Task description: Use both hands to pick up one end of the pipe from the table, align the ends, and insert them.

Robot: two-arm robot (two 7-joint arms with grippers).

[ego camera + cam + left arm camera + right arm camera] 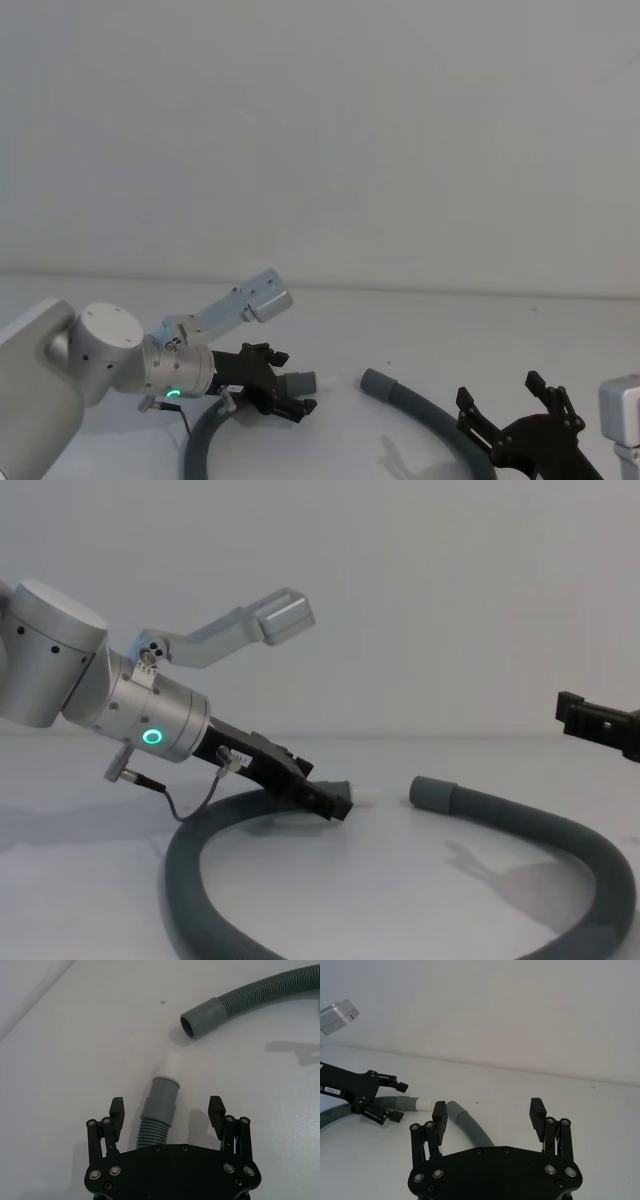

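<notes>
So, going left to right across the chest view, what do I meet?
Green-ringed left wrist → left pincer → white spigot tip → plain hollow cuff → right pincer.

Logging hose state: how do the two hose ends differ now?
The spigot end carries a narrower white tip; the hollow end is plain with an open mouth. The spigot end lies between the fingers of the open left claw; the hollow end lies free, the open right claw apart from it. Both are smooth grey cuffs on one corrugated hose.
</notes>
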